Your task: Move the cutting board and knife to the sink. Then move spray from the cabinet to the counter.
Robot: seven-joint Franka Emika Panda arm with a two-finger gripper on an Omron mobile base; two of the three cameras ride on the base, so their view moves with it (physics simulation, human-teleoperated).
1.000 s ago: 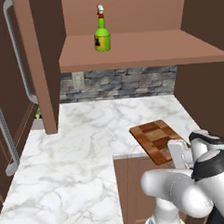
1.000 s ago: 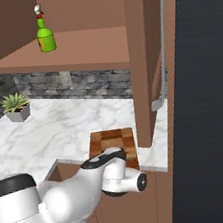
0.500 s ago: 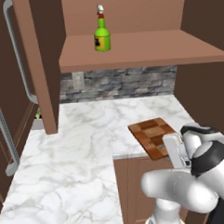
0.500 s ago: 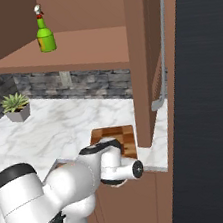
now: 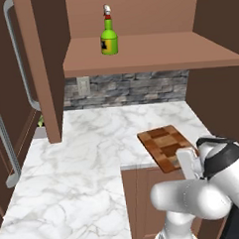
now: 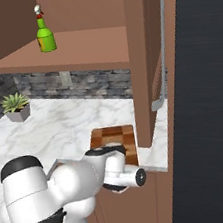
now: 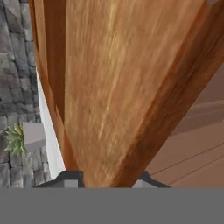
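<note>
The checkered wooden cutting board (image 5: 165, 144) (image 6: 112, 136) lies on the white marble counter (image 5: 84, 158) (image 6: 45, 128), at its front right corner. My gripper (image 5: 188, 162) (image 6: 115, 153) is at the board's near edge. In the hand view the board's wood (image 7: 113, 87) fills the space between the two fingertips of the gripper (image 7: 108, 181), which is shut on it. The green spray (image 5: 108, 38) (image 6: 45, 36) stands upright on the shelf of the brown cabinet (image 5: 153, 52) (image 6: 74, 51). The knife and the sink are out of view.
An open cabinet door (image 5: 39, 61) with a long handle hangs over the counter's left part, and another door (image 6: 145, 53) hangs right of the board. A small potted plant (image 6: 15, 105) (image 7: 17, 138) stands by the stone backsplash. A dark tall panel (image 6: 207, 94) borders the right.
The jaws have come together from wide open onto the board's edge, and the hand has stayed at about the same place at the board's near end. The board has shifted slightly and the spray has stayed in place.
</note>
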